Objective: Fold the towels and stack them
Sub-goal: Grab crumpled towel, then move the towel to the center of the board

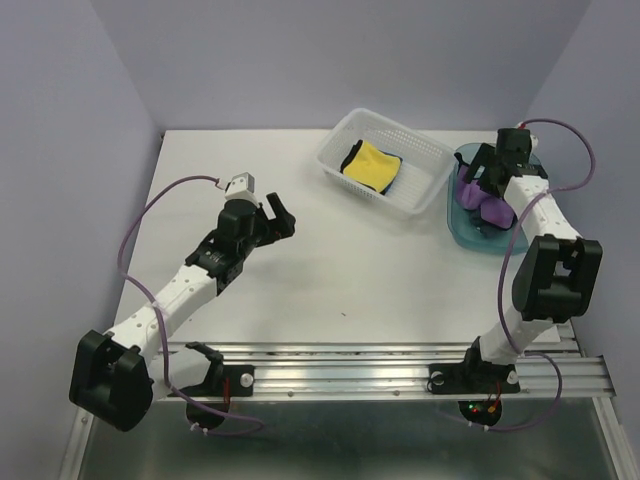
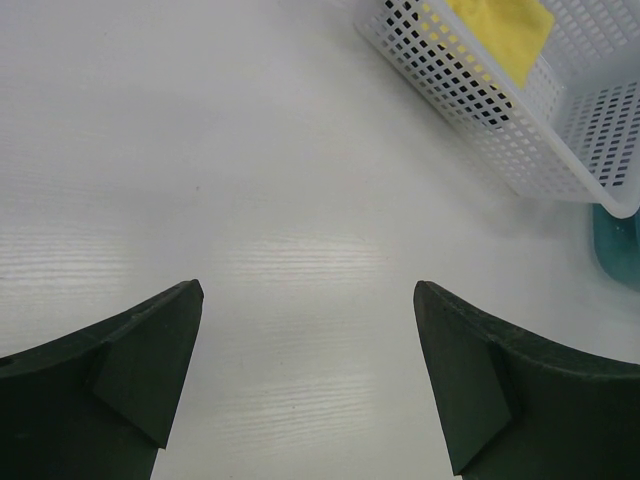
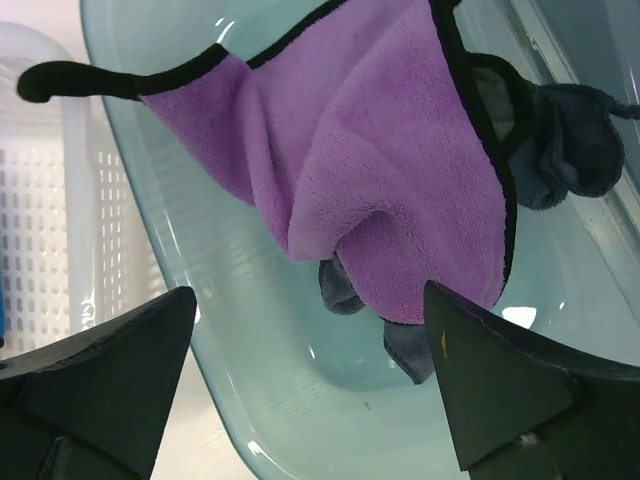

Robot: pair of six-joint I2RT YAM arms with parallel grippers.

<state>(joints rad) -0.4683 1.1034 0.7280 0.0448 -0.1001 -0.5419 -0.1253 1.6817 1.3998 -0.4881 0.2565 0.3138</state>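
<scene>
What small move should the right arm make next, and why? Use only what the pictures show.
Probably lower the open right claw onto the purple towel and close on it. The claw hangs over the bin with nothing held, and the towel lies crumpled there over a dark towel, unfolded.

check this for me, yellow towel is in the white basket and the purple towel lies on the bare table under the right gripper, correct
Not quite: the purple towel lies in the teal bin, not on the table, as the right wrist view shows. The rest stands.
</scene>
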